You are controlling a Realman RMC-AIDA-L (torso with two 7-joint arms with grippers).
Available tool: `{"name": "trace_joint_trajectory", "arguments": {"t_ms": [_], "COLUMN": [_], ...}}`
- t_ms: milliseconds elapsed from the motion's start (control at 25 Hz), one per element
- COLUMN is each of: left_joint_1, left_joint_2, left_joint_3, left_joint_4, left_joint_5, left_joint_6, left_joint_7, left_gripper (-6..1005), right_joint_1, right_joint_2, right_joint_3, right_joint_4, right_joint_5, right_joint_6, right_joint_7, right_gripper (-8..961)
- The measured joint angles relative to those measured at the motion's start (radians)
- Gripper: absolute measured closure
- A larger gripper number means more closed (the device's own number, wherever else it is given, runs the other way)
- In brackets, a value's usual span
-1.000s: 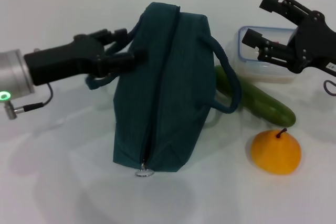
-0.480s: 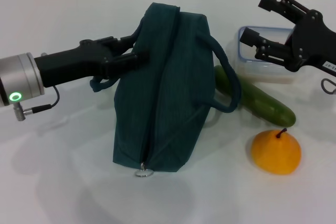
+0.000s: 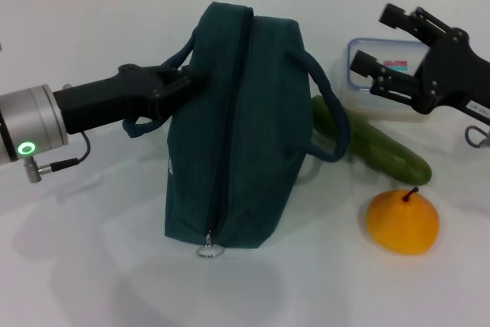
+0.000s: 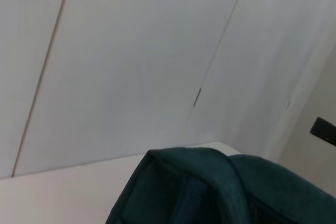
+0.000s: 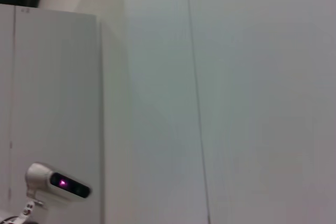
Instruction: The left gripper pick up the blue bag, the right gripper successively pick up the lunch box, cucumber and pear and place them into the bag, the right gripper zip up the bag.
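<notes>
White bench (image 3: 92, 266) carries the dark teal-blue fabric bag (image 3: 237, 135), the left tool closing on its near handle. Just behind the released right tool (image 3: 383, 51) lies the clear plastic lunch box (image 3: 387, 74), closest to that arm.

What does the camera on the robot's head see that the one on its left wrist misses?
Only the head view shows the left gripper at the bag's handle, the open right gripper over the lunch box, the cucumber, the pear and the bag's zipper pull. Both views show a panelled wall rising behind the table. Both show the blue bag.
</notes>
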Motion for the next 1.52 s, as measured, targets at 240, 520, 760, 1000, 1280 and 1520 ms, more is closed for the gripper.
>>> {"name": "trace_joint_trajectory", "arguments": {"t_ms": [240,520,760,1000,1280,1520], "left_joint_1": [-0.002,-0.009,-0.015,-0.007,-0.009,-0.014], "left_joint_2": [0.001,0.002,0.002,0.005,0.008,0.008], "left_joint_3": [-0.002,0.004,0.051,0.069,0.07,0.071], "left_joint_4": [-0.015,-0.014,-0.018,-0.018,-0.012,-0.011], "left_joint_5": [-0.043,-0.046,-0.046,-0.033,0.005,0.035], "left_joint_6": [0.001,0.016,0.049,0.05,0.052,0.057], "left_joint_7": [0.042,0.1,0.112,0.139,0.14,0.16], "left_gripper": [829,963,963,963,963,964], "right_joint_1": [-0.012,0.0,0.017,-0.005,-0.031,-0.025], "right_joint_2": [0.012,0.02,0.019,0.019,0.019,0.019], "right_joint_3": [0.023,-0.001,-0.018,0.01,0.088,0.097], "right_joint_4": [0.058,0.194,0.329,0.429,0.522,0.542], "right_joint_5": [0.036,0.209,0.378,0.47,0.478,0.458], "right_joint_6": [-0.002,-0.011,-0.008,-0.011,-0.002,0.072], "right_joint_7": [-0.043,-0.061,0.095,0.253,0.388,0.48], "right_gripper": [149,157,163,169,176,183]}}
